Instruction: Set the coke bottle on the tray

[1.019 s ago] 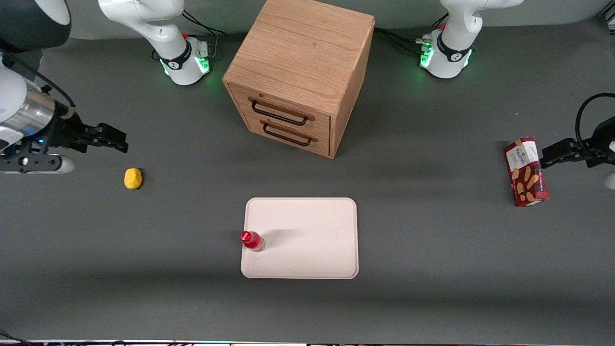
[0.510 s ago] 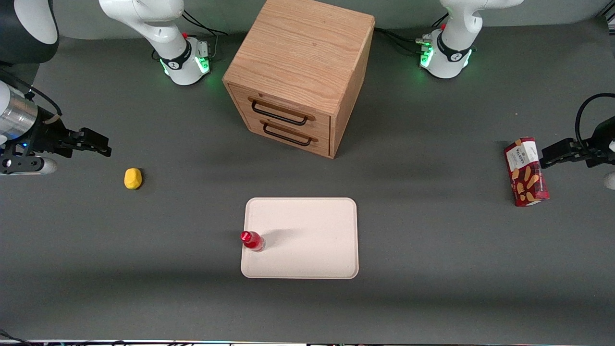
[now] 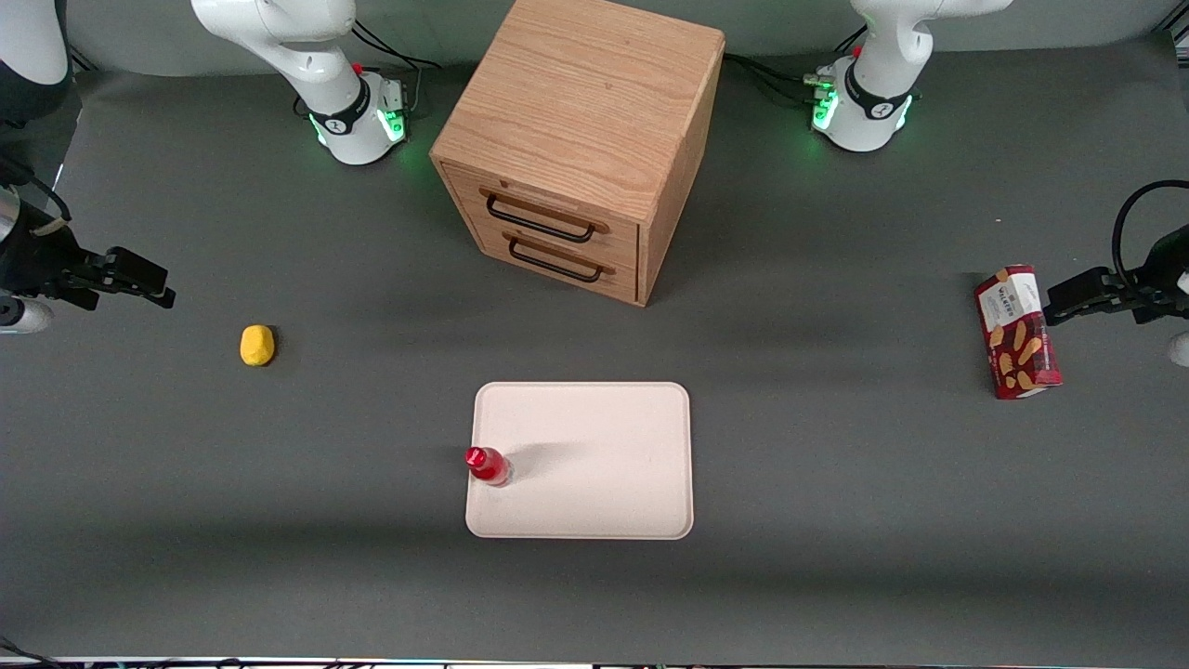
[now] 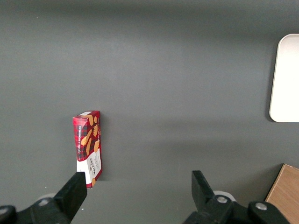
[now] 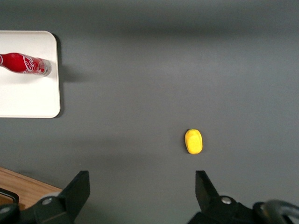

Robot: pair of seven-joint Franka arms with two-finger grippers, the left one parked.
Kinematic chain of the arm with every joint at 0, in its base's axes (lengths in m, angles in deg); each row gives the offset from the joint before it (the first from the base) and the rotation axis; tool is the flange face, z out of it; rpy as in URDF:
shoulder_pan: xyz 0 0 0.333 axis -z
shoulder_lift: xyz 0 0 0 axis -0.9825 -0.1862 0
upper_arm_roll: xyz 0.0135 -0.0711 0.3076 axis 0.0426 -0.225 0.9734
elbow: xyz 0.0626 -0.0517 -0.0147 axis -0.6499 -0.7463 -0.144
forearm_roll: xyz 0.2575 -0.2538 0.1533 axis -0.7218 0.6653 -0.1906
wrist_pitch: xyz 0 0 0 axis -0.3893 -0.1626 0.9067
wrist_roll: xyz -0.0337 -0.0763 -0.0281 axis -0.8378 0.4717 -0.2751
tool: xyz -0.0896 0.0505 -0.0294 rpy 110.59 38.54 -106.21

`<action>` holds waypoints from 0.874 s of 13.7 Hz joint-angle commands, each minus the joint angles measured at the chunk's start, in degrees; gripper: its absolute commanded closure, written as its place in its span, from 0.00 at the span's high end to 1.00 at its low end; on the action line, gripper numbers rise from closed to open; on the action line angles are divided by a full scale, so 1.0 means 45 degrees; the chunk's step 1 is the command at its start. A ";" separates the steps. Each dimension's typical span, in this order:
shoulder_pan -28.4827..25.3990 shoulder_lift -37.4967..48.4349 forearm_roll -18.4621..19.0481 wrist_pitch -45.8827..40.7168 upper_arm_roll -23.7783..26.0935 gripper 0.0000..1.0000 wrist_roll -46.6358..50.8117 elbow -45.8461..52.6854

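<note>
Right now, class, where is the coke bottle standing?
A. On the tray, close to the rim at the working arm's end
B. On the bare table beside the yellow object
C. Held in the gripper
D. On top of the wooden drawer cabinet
A: the coke bottle stands upright on the tray, close to that rim, while the open gripper is far off and empty.

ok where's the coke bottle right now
The coke bottle stands upright on the tray, at its edge toward the working arm's end; the open end effector hangs far off, near the yellow lemon.
</note>
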 commanded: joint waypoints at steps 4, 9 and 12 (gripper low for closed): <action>-0.0035 0.0251 -0.0061 0.0132 -0.0068 1.00 -0.0249 0.0199; -0.0035 0.0251 -0.0080 0.0036 -0.0068 1.00 -0.0249 0.0199; -0.0035 0.0271 -0.0081 -0.0198 -0.0068 1.00 -0.0171 0.0199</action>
